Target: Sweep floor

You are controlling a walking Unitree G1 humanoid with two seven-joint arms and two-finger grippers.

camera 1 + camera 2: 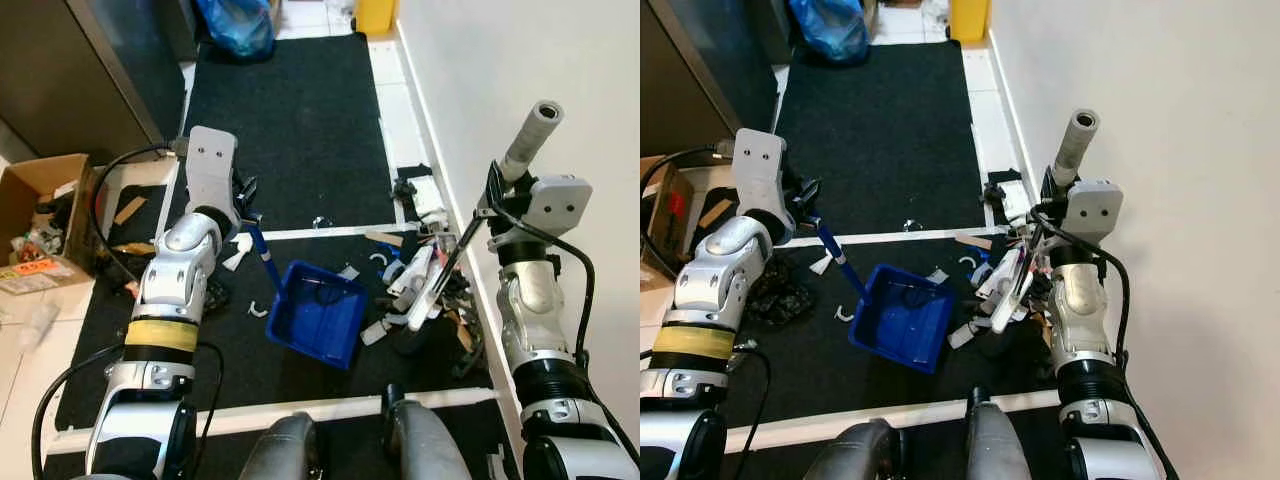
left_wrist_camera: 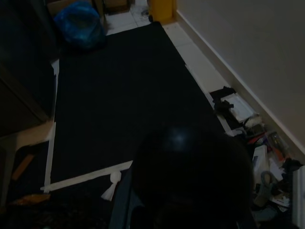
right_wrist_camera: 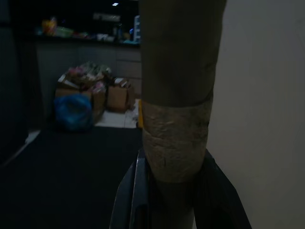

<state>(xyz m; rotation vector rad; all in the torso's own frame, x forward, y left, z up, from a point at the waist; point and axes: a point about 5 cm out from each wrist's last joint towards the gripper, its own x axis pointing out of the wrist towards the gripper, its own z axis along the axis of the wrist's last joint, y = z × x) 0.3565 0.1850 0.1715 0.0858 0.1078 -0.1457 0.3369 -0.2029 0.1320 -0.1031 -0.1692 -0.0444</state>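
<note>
Sweeping progress: I judge it partial; litter [image 1: 425, 285] centre-right beside empty blue dustpan [image 1: 318, 312].
Right claw [image 3: 174, 191]: clamped on broom handle [image 1: 530, 140].
Left claw: clamped on dustpan handle.

No text can be read anywhere; an orange label [image 1: 33, 266] on the cardboard box [image 1: 40, 180] carries dark print too small to make out.

The floor's black mat [image 1: 290, 110] carries a blue dustpan [image 1: 318, 312] at lower centre, with scattered litter [image 1: 425, 275] piled right, along the wall.
</note>
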